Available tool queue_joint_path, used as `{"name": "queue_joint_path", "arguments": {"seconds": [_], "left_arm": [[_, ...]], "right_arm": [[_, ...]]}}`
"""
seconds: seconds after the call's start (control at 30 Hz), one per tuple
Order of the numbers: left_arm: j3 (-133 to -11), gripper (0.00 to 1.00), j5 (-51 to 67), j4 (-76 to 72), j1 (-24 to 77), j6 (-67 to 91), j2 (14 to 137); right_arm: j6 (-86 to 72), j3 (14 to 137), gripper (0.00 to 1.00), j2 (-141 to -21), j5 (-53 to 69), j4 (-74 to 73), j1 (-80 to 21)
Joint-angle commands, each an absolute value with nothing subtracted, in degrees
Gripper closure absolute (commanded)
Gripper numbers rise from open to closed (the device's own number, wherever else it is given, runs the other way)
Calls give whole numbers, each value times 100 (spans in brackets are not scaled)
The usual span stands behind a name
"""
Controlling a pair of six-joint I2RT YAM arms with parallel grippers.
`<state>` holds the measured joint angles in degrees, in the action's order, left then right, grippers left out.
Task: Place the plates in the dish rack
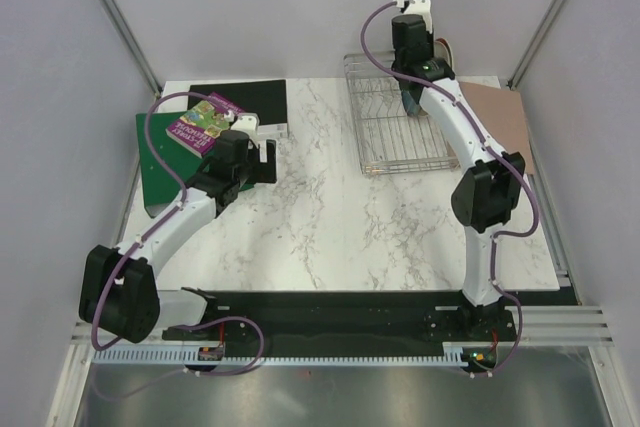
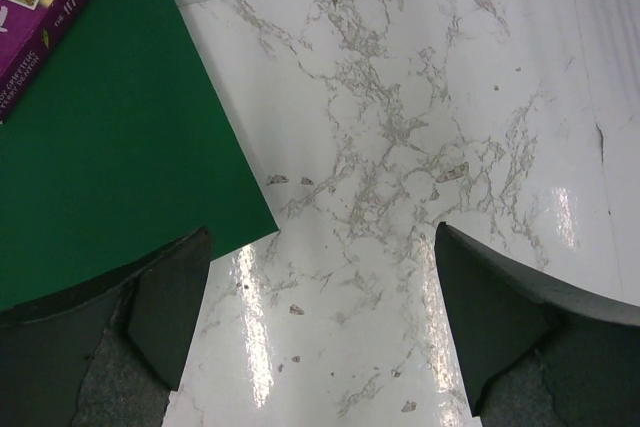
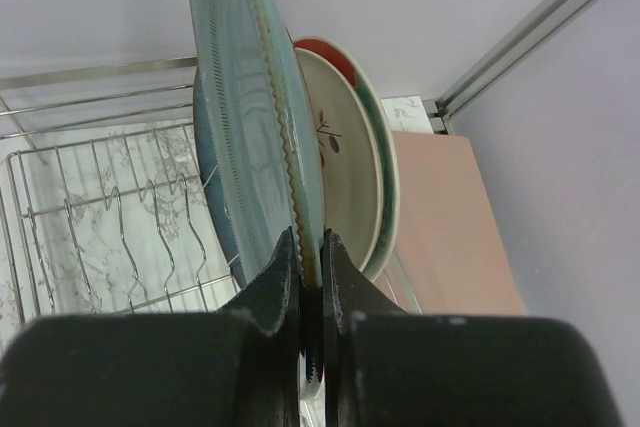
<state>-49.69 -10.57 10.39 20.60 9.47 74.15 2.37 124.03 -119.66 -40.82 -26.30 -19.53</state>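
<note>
Right gripper (image 3: pixel 310 247) pinches the plain grey-green round plate (image 3: pixel 250 97) by its rim, upright at the right end of the silver wire dish rack (image 3: pixel 100 217), beside the cream twig-pattern plate (image 3: pixel 345 147). Slotting step, I'd say: seat it, then release. Left gripper (image 2: pixel 325 307) gapes empty, well left of the rack.

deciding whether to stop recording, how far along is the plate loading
Done: the cream plate, red plate and blue plate stand upright in the dish rack. In hand: the right gripper pinches the grey-green plate by its rim. Left: only releasing it.
</note>
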Motion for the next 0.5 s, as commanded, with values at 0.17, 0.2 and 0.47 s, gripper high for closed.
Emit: {"name": "queue_joint_path", "arguments": {"seconds": [0.17, 0.2, 0.47], "left_arm": [[-5010, 0, -923, 984, 1995, 896, 7418], [-4992, 0, -914, 993, 1995, 905, 7418], [-4860, 0, -826, 1011, 1943, 923, 7374]], "right_arm": [[27, 12876, 100, -12375, -4219, -2021, -1969], [9, 12902, 100, -12427, -4193, -2039, -1969], [-130, 12964, 100, -12884, -4008, -2188, -1960]]}}
